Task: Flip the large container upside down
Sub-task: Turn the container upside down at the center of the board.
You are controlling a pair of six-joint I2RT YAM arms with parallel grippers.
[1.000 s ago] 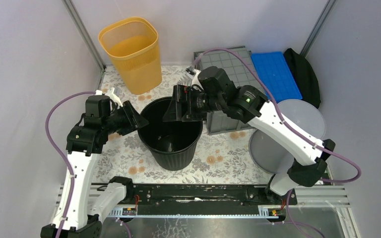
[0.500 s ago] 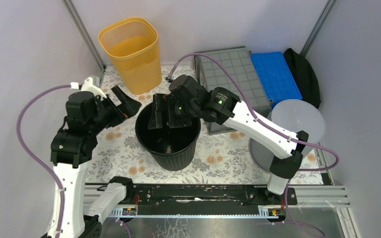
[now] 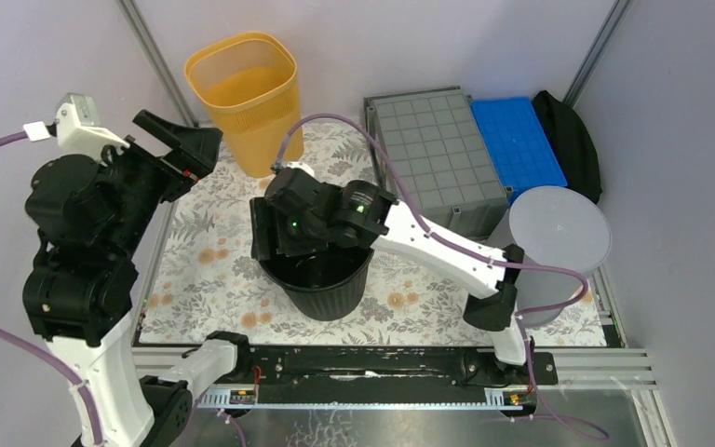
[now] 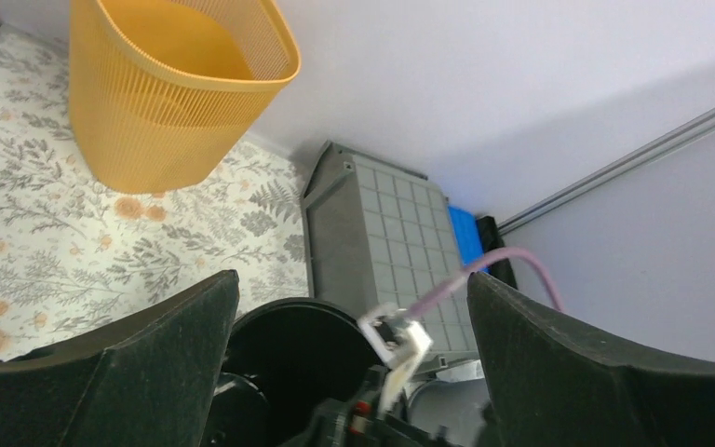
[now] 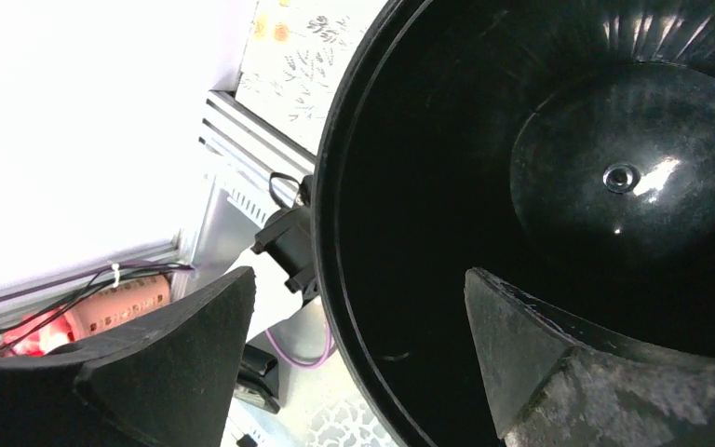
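So our large container point(image 3: 438, 154) is the black bucket in the middle of the worktop point(image 3: 195, 270), open side facing up. Neither arm is holding it. Our left pincer point(image 3: 179, 149) hangs high near the yellow basket point(image 3: 247, 98), fingers spread wide and holding nothing. The right pincer point(image 3: 275, 233) is spread too, straddling the rim of the black bucket point(image 3: 321, 279), one finger inside and one outside, not squeezing it.
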